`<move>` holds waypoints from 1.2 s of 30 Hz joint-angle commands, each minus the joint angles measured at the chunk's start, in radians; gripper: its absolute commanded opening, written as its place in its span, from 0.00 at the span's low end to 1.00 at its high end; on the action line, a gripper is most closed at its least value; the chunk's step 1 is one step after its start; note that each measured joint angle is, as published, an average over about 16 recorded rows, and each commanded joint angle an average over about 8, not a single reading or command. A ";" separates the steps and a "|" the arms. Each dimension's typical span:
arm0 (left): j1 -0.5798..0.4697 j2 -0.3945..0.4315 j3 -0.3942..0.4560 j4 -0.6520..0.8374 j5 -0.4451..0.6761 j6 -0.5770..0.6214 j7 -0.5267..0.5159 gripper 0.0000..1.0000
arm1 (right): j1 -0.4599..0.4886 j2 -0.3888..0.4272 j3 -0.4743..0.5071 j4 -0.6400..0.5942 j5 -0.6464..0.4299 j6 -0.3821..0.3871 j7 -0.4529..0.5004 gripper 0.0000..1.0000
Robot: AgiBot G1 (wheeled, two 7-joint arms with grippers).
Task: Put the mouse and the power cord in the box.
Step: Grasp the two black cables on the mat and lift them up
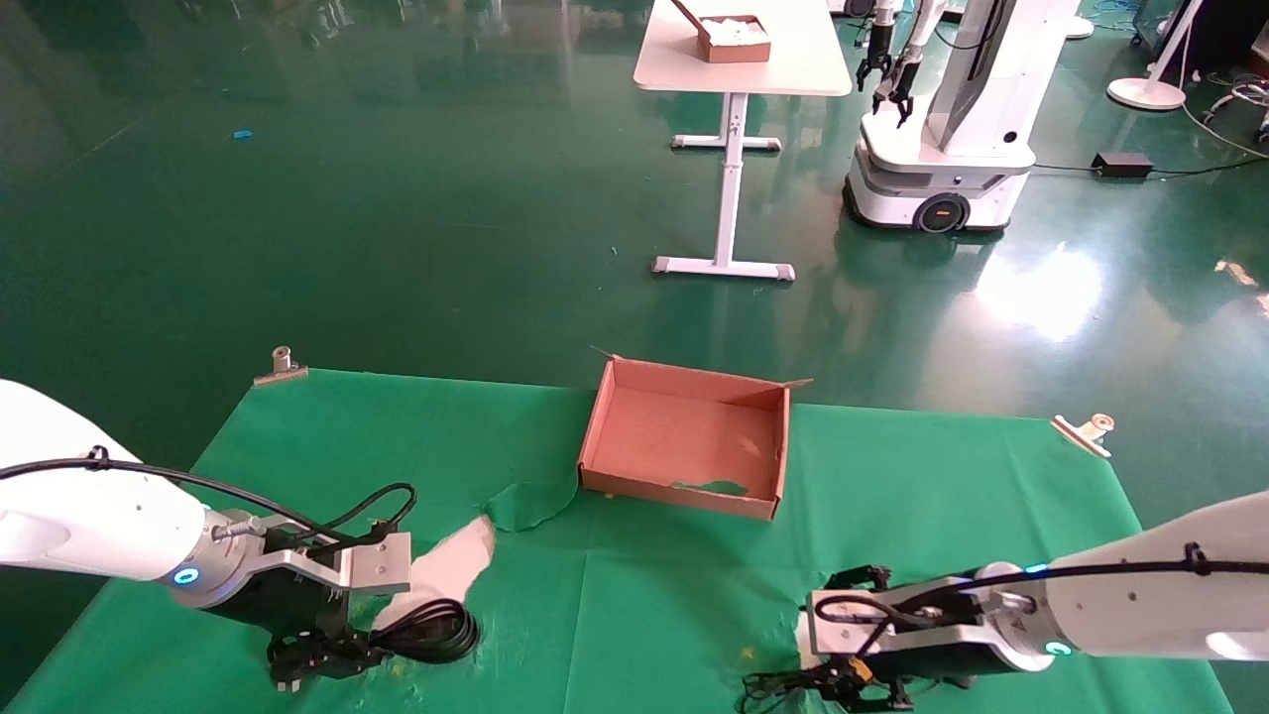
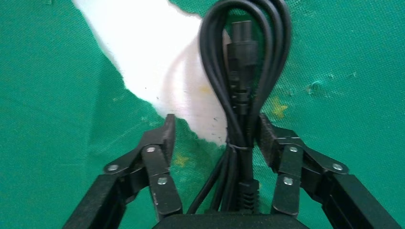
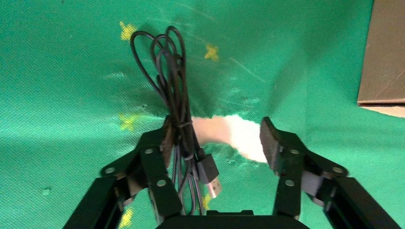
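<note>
i have the left gripper point(image 2: 215, 138) low at the lower left of the head view, fingers spread around the bundled power cord point(image 2: 241, 81) (nothing clamped). my right gripper point(image 3: 217, 138) sits at the lower right, also spread, with the mouse point(image 3: 174, 100) wire bundle and usb plug against one finger. the box point(image 1: 684, 436) stands mid-frame on the green cloth point(image 1: 615, 605).

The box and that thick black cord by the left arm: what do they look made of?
The box looks like plain cardboard: matte reddish-brown, thin walls, folded corner flaps. The power cord looks rubber- or plastic-sheathed: smooth, glossy black, bending in soft loops, with a moulded plug. It lies between the open jaws of the left gripper.
</note>
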 commanded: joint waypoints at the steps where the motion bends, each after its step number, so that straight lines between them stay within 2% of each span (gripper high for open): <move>1: 0.000 0.000 0.000 0.000 0.000 0.000 0.000 0.00 | 0.000 0.000 0.000 0.001 0.001 -0.001 0.000 0.00; 25: -0.002 -0.002 -0.001 -0.003 -0.003 0.002 -0.001 0.00 | 0.000 0.004 0.004 0.002 0.003 -0.001 0.003 0.00; 36: -0.106 -0.005 -0.066 -0.099 -0.106 0.083 0.019 0.00 | 0.088 0.075 0.074 -0.045 0.052 0.024 0.052 0.00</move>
